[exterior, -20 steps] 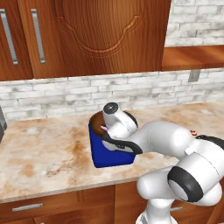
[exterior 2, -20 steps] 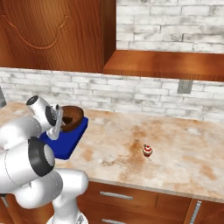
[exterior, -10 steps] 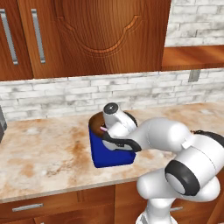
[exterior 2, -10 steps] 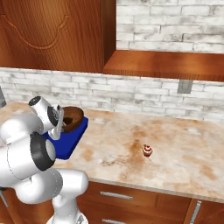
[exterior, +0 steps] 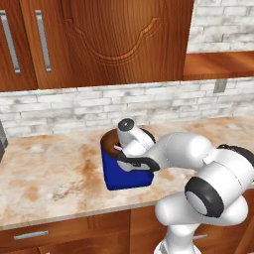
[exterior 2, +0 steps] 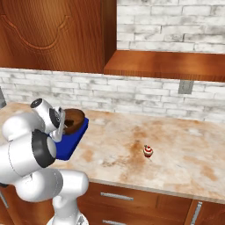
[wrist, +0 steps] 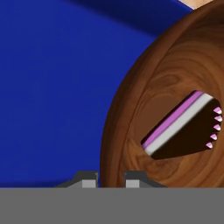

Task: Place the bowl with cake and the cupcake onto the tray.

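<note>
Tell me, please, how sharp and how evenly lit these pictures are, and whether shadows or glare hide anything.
Left base view: even light, no glare; the arm hides much of the bowl and tray. Right base view: soft, the cupcake small but clear, faint shadow. Hand view: the bowl rim, at the gripper, looks smooth; the cake is crisp.

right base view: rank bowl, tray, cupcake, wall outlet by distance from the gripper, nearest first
1. bowl with cake: its rim is right at the gripper, which is shut on it, far left of the counter.
2. tray: directly under the bowl, just below the gripper.
3. cupcake: mid-counter, well to the right.
4. wall outlet: on the brick wall, farther right and back.
</note>
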Tool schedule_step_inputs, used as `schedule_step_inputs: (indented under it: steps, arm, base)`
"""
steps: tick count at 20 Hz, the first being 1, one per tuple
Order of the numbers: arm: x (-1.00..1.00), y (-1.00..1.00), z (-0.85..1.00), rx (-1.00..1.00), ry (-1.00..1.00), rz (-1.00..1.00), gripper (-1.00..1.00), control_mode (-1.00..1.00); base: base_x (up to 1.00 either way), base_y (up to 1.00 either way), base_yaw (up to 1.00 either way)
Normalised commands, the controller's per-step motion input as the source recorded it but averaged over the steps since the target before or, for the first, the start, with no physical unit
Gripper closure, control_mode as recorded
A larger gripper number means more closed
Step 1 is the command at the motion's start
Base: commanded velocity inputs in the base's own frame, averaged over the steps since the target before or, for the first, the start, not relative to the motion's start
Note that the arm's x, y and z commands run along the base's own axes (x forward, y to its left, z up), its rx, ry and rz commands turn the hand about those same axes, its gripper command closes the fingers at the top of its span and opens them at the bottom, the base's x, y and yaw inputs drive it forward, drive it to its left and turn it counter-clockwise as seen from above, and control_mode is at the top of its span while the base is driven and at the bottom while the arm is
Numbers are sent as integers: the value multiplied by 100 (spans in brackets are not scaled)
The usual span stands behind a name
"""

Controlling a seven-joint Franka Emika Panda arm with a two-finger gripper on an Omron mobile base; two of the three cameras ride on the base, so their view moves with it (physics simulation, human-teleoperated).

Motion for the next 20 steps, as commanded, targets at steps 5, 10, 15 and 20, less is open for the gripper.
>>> schedule_step_inputs:
  steps: [5,10,15,20]
  arm:
    - [4,-3,-4,0,0,0,100,-100]
    - [0,-1,-3,0,1,0,100,-100]
    - [0,0,0,0,0,0,-100,-100]
    - [0,0,0,0,0,0,-100,-100]
  base:
    - [0,0,0]
    - [0,0,0]
    - [0,0,0]
    - [0,0,0]
